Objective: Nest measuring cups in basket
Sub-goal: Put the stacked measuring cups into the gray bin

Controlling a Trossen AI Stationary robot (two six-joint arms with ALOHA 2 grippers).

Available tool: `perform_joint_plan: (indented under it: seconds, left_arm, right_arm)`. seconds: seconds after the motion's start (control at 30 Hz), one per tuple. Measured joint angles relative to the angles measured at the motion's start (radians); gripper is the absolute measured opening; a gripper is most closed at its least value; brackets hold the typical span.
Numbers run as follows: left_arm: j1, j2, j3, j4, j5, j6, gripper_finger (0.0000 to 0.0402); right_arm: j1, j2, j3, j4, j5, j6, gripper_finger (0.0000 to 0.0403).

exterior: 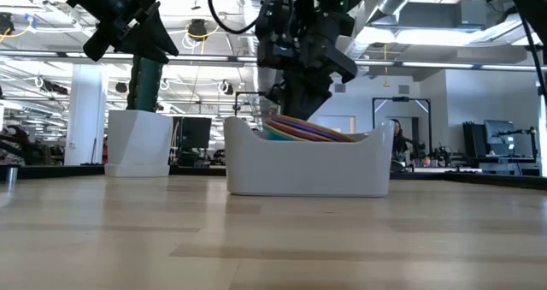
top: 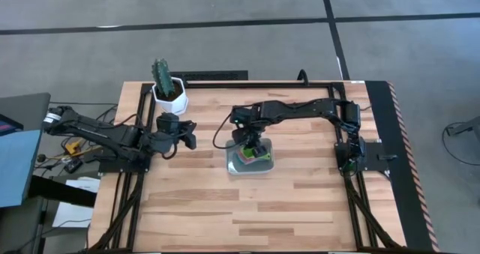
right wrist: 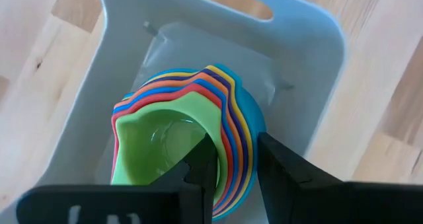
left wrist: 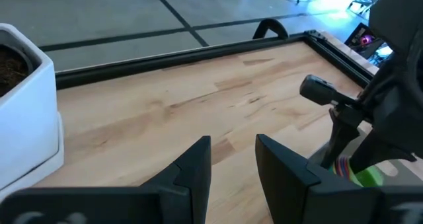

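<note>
Gripping the rims of the nested cups (right wrist: pixel 188 135) inside the basket (right wrist: pixel 317 59) mid-tabletop, the right gripper (right wrist: pixel 231 161) could tip the stack if lifted unreleased, while the left gripper (left wrist: pixel 231 161) waits open near the left edge.

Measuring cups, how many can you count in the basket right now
7 by their coloured rims, all nested in one stack inside the basket: green innermost, then red, blue, orange, purple, yellow, teal outermost. The right gripper covers part, so count may be off.
</note>
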Motion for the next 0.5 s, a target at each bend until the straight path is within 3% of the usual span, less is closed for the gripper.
perform_joint_plan:
  seconds: [0.27, 0.5]
  left_arm:
    - [0.000, 0.000, 0.000, 0.000, 0.000, 0.000, 0.0106]
    - [0.000, 0.000, 0.000, 0.000, 0.005, -0.001, 0.0106]
  right_arm:
    - [-0.007, 0.000, 0.000, -0.018, -0.001, 0.040, 0.0118]
    - [-0.016, -0.002, 0.000, -0.019, -0.005, 0.119, 0.0202]
